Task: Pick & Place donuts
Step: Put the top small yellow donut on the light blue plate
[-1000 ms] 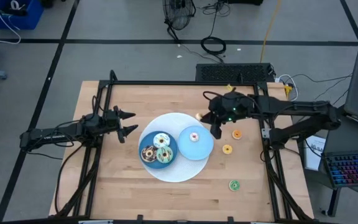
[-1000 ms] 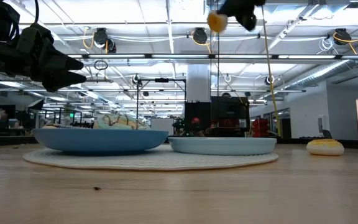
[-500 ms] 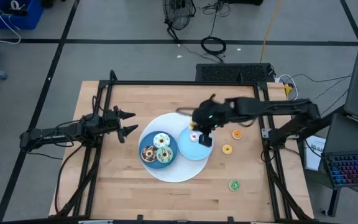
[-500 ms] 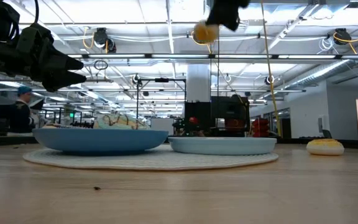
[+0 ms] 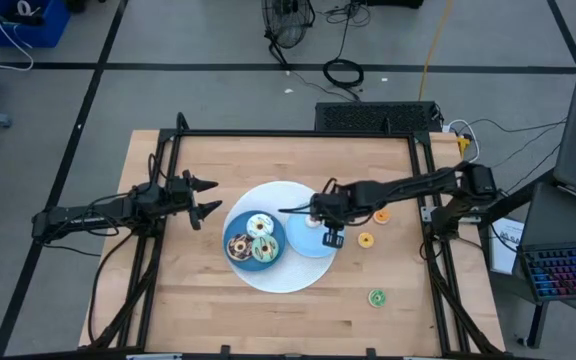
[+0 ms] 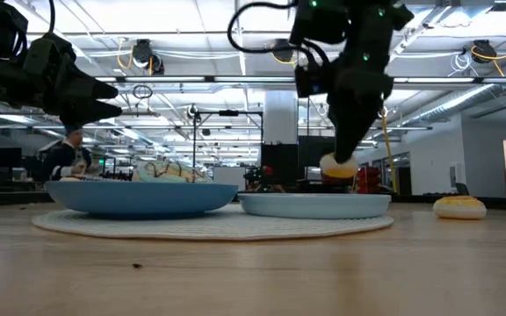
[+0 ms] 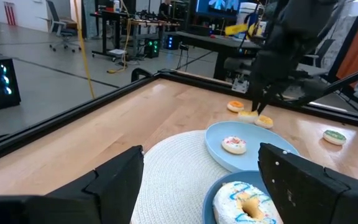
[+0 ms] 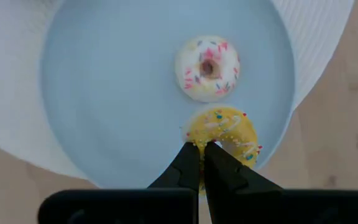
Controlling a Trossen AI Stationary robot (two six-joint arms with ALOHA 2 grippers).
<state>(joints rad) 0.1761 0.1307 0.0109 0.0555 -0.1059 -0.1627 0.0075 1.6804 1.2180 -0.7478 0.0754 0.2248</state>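
A robotics lab in an open industrial hall. Beyond the wooden table (image 5: 218, 155) stand desks (image 7: 123, 31), monitors and ceiling ducts (image 6: 464, 101)

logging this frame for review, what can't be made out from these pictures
- High view: the right tool and arm cover the yellow donut and the pink-sprinkled donut.
- Low view: the small blue plate's rim hides the pink-sprinkled donut.
- Right wrist view: the closed fingers cover the donut's near edge.
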